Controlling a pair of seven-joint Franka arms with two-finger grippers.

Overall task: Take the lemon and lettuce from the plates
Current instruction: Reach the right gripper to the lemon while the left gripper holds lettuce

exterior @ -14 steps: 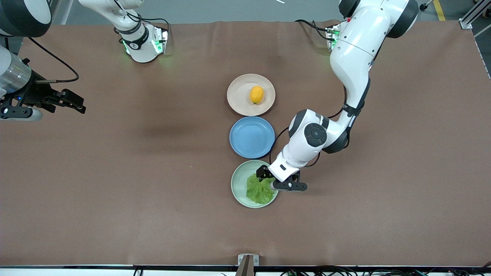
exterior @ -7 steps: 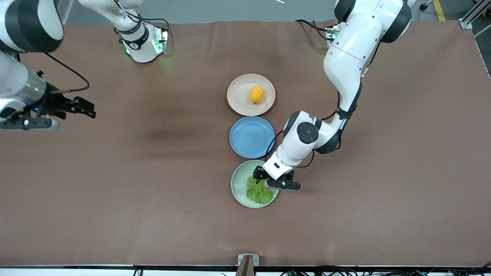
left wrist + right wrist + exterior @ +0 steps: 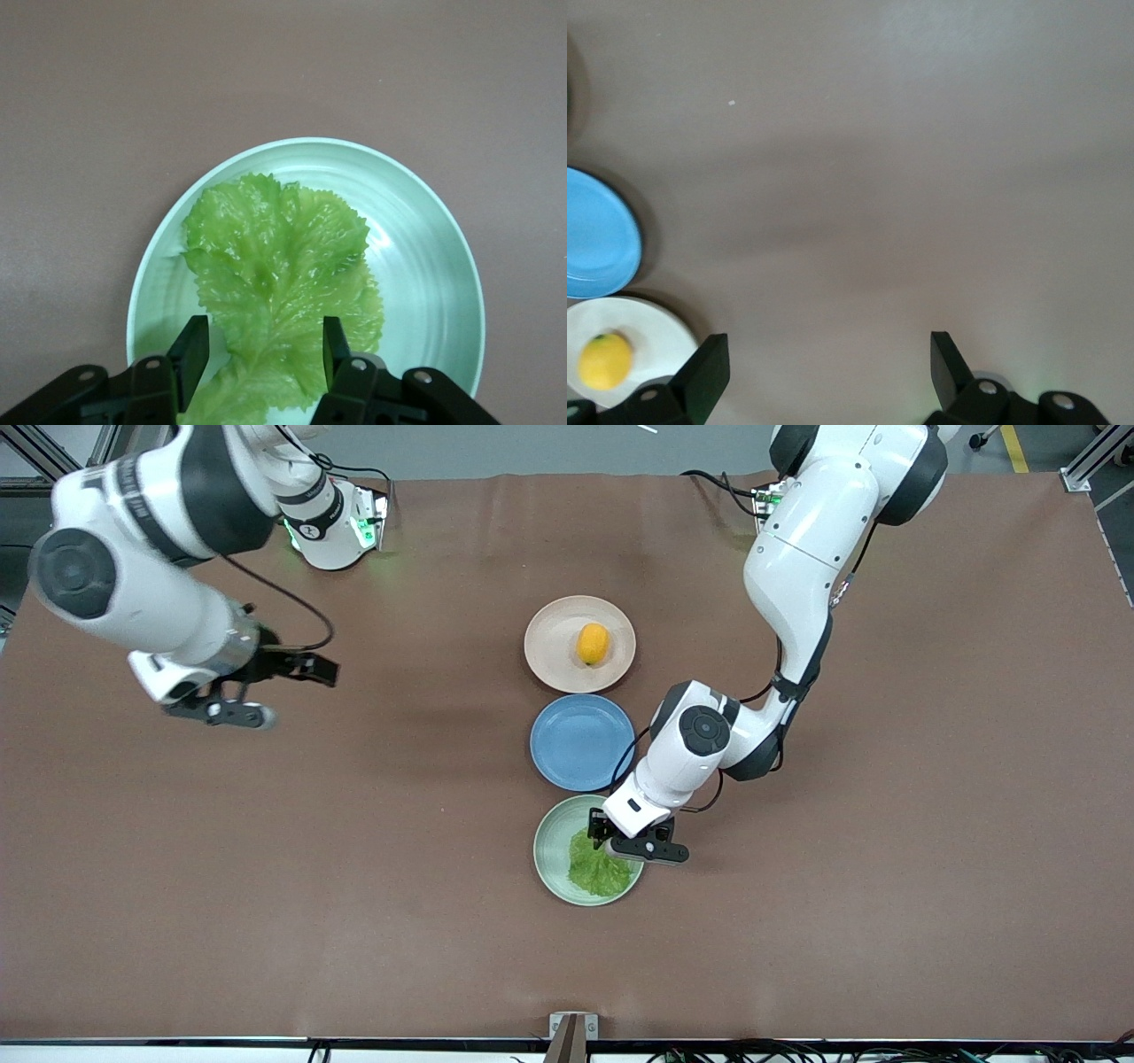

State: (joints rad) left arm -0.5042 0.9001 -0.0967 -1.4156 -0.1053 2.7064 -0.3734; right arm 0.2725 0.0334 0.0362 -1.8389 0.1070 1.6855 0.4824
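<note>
Narrower left pincer [image 3: 264, 354] astride crinkled lettuce [image 3: 279, 283], perhaps touching.

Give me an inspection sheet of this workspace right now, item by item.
Surface: brown table, flat.
Job's things: lemon on the beige plate; lettuce lying flat on the mint green plate, the plate nearest the front camera.
Clutter: blue plate between the other two, nothing on it.
Grippers: left gripper down at the lettuce, fingers either side of the stem end, a gap showing only at the left finger. Right gripper open, over bare table toward the right arm's end.
Cables: black cables on both arms; more along the table's near edge.
Surroundings: grey floor past the bases.
</note>
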